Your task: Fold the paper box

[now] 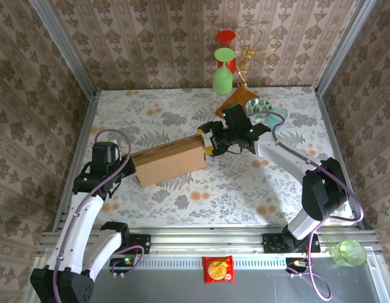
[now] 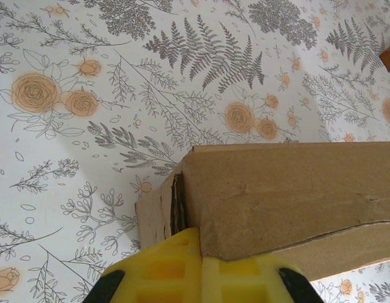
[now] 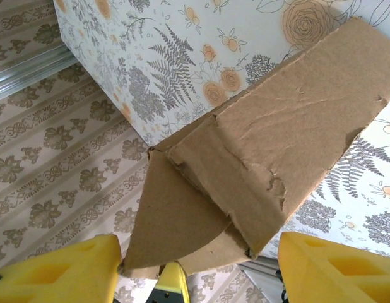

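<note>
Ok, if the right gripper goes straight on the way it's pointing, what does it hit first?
The box. Its loose end flap already sits between the open fingers of the right gripper, so that flap likely comes first; how near it is I can't judge.

matt corrugated cardboard paper box, rough torn edges, matt yellow right pincer pads, smooth printed table

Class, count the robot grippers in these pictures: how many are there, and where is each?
2. The left gripper is closed on the left end of the paper box; the right gripper sits at its right end, fingers open either side. None appears hidden.
</note>
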